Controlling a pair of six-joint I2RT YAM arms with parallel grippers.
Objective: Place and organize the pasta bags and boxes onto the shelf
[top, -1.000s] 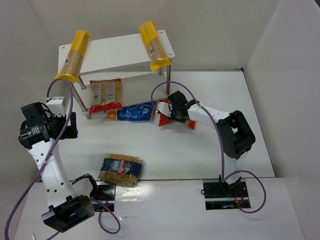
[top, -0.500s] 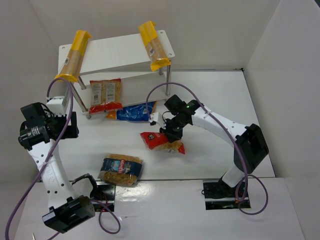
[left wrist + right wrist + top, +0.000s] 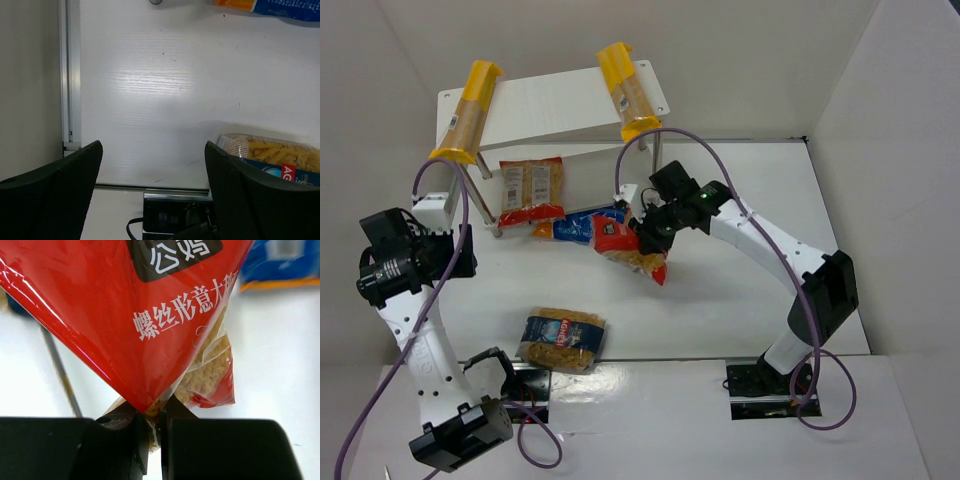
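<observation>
Red-trimmed plastic is pinched at one corner by the narrowly closed right hand (image 3: 152, 422). The flat pouch of yellowish pasta (image 3: 632, 252) has been raised from the desk (image 3: 740, 300) and swung toward the white two-tier shelf (image 3: 560, 100), so placing seems near. A long yellow-ended spaghetti pack (image 3: 468, 112) is carried at one end of the top board and its twin (image 3: 628, 92) at the other. A second red-trimmed pouch (image 3: 530, 190) lies on the lower board and a blue pouch (image 3: 585, 226) at the foot. The left hand (image 3: 155, 195) is held wide, empty.

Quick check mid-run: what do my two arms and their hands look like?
The left arm and right arm are white links with black joints, each trailing a purple cable. The left hand and right hand have flat black fingers.
</observation>
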